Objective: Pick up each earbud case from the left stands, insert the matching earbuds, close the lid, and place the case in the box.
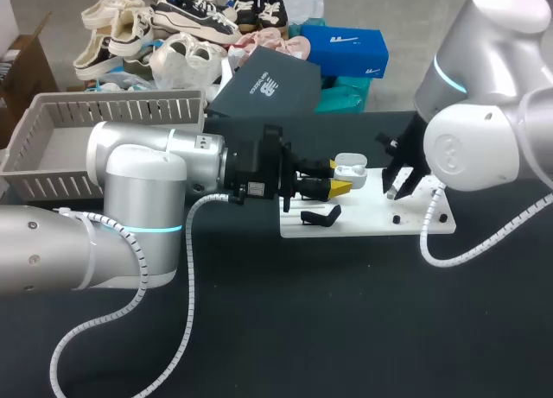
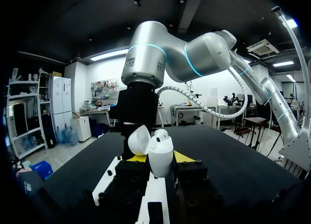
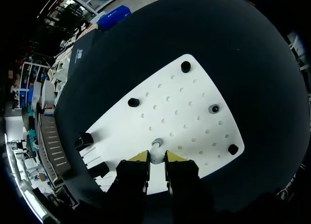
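In left gripper (image 2: 160,158): open earbud case (image 2: 161,148); in right gripper (image 3: 156,157): earbud (image 3: 156,147)

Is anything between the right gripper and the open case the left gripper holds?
Nothing visible. Only bare white board lies between the open earbud case in the left gripper and the right gripper, apparently holding an earbud; the black pegs stand off that line.

Black table (image 1: 346,329), seen from above. A white board (image 1: 363,224) lay flat on the table right of its middle, long side across, with dark tabletop showing on every side of it in the right wrist view. The board was pierced by rows of small holes and carried black pegs (image 3: 185,66) near its corners. A grey slatted basket (image 1: 121,111) stood at the table's far left corner.
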### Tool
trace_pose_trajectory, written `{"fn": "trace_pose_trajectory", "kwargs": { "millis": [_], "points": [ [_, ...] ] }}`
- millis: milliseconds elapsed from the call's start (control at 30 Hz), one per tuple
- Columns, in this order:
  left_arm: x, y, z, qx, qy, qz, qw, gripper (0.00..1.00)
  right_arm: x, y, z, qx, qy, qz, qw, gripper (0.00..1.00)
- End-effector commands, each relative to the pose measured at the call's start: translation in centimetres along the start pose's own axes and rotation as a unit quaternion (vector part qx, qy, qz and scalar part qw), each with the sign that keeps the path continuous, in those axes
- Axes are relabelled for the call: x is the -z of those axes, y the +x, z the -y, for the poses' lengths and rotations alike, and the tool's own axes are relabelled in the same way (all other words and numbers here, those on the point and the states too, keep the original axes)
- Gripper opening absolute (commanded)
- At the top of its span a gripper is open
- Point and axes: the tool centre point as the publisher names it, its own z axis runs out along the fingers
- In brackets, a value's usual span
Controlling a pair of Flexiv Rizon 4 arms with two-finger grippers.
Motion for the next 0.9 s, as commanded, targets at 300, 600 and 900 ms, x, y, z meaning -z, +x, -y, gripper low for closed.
{"fn": "trace_pose_trajectory", "kwargs": {
  "millis": [300, 600, 900],
  "points": [
    [0.0, 0.1, -0.2, 0.000, 0.003, 0.000, 1.000, 0.00, 2.0, 0.4, 0.3, 0.000, -0.012, -0.002, 1.000, 0.00],
    [0.0, 0.1, -0.2, 0.000, 0.003, 0.000, 1.000, 0.00, 6.2, 0.3, 1.2, -0.009, -0.048, 0.009, 0.999, 0.00],
    [0.0, 0.1, -0.2, 0.000, 0.003, 0.000, 1.000, 0.00, 12.4, 0.0, 1.6, 0.007, -0.083, 0.047, 0.995, 0.00]
  ]
}}
